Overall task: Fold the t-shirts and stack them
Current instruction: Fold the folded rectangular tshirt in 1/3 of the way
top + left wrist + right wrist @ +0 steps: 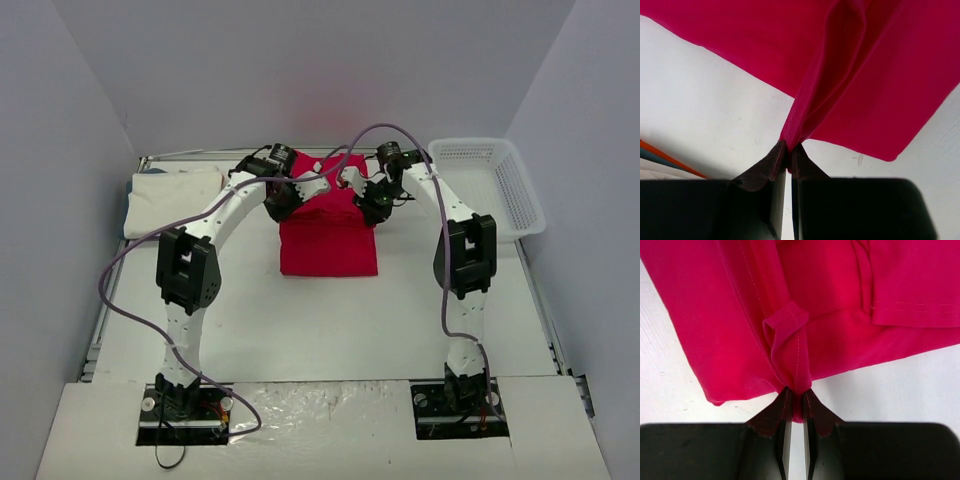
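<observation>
- The red t-shirt [328, 240] is seen partly folded, plain and bright, near the middle of the table's [300, 320] far edge.
- The white t-shirt [172, 198] is laid as a folded rectangle at the far left corner.
- Only in the wrist views are the grips shown: the left gripper [788, 150] is clamped on a gathered red fold, the right gripper [796, 396] on a stitched hem.
- The mesh basket [495, 185], at the far right corner, is shown only from above.
</observation>
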Robot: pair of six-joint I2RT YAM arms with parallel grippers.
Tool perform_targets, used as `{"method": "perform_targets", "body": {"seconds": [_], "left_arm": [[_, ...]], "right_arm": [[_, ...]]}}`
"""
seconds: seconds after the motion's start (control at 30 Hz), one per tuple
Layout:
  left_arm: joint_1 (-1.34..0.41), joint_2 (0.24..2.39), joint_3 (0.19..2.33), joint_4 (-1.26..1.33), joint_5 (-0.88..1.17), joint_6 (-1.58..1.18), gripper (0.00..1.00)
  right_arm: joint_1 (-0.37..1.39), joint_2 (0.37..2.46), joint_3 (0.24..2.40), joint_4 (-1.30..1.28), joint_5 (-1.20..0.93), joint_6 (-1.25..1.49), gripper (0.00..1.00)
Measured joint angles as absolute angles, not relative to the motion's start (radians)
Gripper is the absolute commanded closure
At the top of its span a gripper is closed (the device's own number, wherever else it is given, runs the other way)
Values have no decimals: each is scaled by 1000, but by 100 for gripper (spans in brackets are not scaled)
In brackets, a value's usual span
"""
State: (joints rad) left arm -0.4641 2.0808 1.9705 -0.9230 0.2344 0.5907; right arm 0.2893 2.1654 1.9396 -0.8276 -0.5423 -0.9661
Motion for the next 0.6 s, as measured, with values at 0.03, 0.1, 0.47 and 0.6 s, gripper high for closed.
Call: {"method": "perform_targets", "body": {"seconds": [0.03, 0.1, 0.47, 0.6], "left_arm": [[-463, 2090, 1979, -918, 234, 591, 98], [-461, 2112, 1993, -910, 235, 591, 98], [-453, 2188, 2015, -885, 243, 591, 98], [-448, 2196, 2025, -876, 242, 592, 98]], "right_arm": [[287, 2172, 1945, -828, -542, -965, 100], [281, 2188, 1956, -826, -541, -962, 100], [264, 2263, 2002, -810, -541, -941, 100], [263, 2280, 2017, -800, -541, -934, 100]]}}
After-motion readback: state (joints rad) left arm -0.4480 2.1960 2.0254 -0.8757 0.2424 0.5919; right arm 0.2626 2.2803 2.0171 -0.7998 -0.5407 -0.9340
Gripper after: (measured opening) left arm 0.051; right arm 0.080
